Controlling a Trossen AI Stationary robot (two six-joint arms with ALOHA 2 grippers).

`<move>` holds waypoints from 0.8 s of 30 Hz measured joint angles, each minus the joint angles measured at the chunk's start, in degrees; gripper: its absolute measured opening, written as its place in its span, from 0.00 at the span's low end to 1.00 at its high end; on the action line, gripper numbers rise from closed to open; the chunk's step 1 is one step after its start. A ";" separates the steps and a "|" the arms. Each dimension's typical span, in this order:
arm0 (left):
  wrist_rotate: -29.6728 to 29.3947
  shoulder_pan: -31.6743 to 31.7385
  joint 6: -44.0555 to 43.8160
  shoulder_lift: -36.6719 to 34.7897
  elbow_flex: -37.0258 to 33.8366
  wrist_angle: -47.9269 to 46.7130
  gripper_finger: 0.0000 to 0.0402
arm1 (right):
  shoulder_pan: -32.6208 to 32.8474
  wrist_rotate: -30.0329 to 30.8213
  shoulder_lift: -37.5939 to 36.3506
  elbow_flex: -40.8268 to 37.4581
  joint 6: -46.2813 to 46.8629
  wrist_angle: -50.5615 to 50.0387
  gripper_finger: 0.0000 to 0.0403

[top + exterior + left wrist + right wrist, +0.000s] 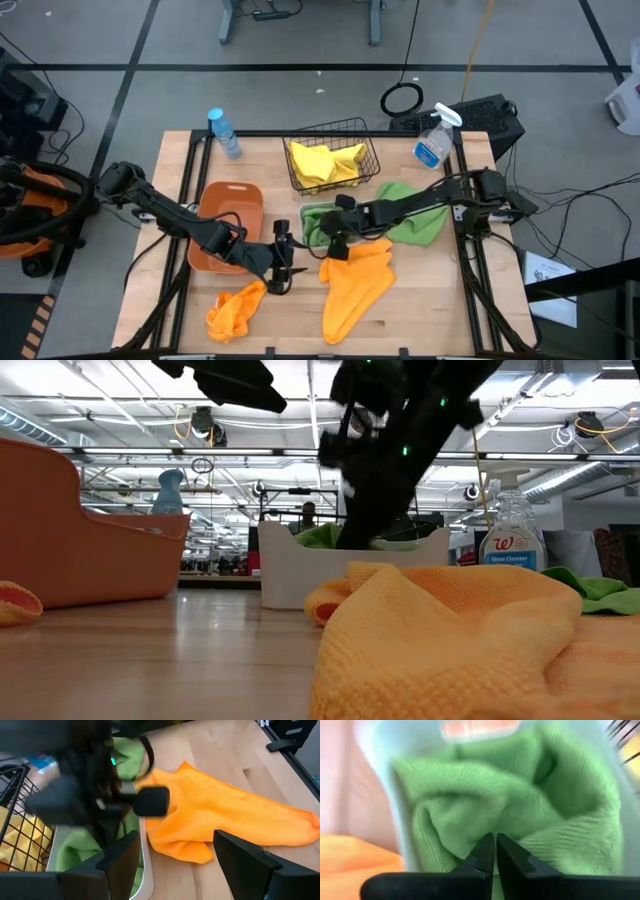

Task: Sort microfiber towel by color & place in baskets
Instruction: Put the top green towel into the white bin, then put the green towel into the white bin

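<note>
The white bin (312,222) holds a bunched green towel (485,805). My right gripper (336,238) reaches down into it with its fingers shut (495,847); in the low view the bin's wall (300,575) hides the fingertips. My left gripper (175,865) is open and hovers over the table between the orange tub (226,222) and the large orange towel (356,285). A smaller orange towel (236,310) lies crumpled near the table's near edge. A second green towel (416,215) lies flat to the right of the bin. The black wire basket (332,160) holds yellow towels. My right gripper comes from above with its fingers shut. The tips stand at a fold of the green towel (470,827) in the white bin. I cannot tell whether they touch or pinch it.
A spray bottle (434,140) stands at the table's far right corner and a water bottle (224,132) at the far left. Both arms are close together mid-table. There is bare wood along the table's left side and at its near right corner.
</note>
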 joint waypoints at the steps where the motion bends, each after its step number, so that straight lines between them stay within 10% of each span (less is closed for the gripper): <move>1: 0.00 -0.01 -0.02 -0.01 0.00 -0.06 0.64 | 0.10 0.03 -1.13 0.00 -0.01 -0.28 0.05; 15: -1.36 -2.35 -1.75 -0.01 -1.46 -0.33 0.64 | 6.06 10.64 -15.50 -0.78 12.55 -32.92 0.23; 24: -2.50 -2.82 -3.06 0.00 -2.12 0.74 0.64 | 9.62 9.52 -20.44 -19.68 32.35 -40.16 0.26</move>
